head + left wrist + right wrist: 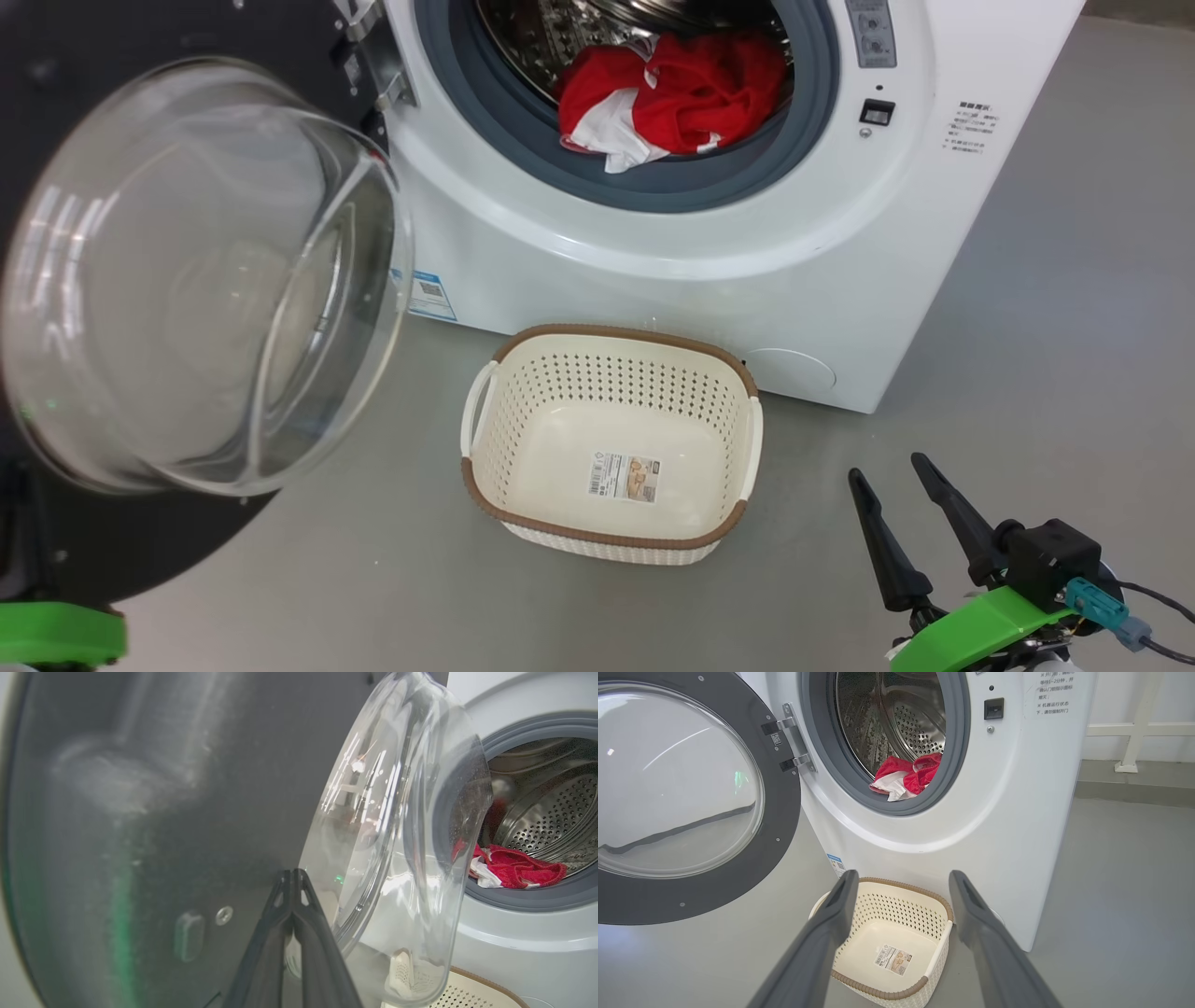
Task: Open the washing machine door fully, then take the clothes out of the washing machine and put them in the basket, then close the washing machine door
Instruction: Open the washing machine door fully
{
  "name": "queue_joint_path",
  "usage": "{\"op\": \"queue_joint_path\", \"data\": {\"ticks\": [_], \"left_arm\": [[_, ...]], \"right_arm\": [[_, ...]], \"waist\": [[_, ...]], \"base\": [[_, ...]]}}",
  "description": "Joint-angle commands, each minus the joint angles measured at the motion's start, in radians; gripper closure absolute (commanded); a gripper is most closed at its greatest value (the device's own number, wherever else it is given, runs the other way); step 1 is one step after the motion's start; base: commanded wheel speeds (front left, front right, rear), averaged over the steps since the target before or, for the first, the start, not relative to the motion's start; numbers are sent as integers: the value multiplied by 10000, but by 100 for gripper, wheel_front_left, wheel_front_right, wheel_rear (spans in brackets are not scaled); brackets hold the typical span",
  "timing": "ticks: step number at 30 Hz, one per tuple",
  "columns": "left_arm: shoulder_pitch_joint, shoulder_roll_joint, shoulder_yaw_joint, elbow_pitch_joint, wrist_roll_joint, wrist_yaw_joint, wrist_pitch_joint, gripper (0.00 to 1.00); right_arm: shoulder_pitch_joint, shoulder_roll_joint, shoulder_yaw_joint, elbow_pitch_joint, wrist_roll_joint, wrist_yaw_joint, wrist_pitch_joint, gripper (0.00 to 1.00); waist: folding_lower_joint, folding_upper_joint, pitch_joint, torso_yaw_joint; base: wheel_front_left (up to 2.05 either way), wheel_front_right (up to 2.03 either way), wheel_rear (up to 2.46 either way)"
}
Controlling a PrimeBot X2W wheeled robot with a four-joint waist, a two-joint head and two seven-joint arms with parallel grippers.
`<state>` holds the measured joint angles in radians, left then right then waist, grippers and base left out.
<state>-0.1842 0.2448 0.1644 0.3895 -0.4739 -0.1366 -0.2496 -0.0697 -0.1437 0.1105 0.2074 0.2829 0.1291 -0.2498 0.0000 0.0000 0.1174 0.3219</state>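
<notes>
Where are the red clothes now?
In the head view, top centre, the clothes lie in the washing machine mouth, above the basket, right of the open door.

right gripper [887, 467]: two long, black, tapering fingers [889, 553] on a black block [1050, 551], carried by a bright green bracket [980, 625]; teal connector [1092, 597] with thin black cable [1162, 598]. left gripper [293, 872]: dark fingers [322, 961] with small triangular openings near the tips.
</notes>
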Motion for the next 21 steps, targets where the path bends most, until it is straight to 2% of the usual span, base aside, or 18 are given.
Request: {"op": "queue_joint_path", "data": {"ticks": [1,11,21], "left_arm": [[-567,610,637,4,103,71,-122,100],[-1590,1342,1747,1575,683,64,-122,100],[-2498,1759,2411,2900,1251,61,-122,100]], "right_arm": [[-331,-88,212,-242,-181,16,-120,0],[-499,23,355,-227,-263,16,-120,0],[-662,101,414,-225,-342,16,-120,0]], "waist": [[0,0,64,-49],[0,0,328,-299],[0,0,618,-494]], "base": [[0,0,0],[0,0,0],[0,0,0]]}}
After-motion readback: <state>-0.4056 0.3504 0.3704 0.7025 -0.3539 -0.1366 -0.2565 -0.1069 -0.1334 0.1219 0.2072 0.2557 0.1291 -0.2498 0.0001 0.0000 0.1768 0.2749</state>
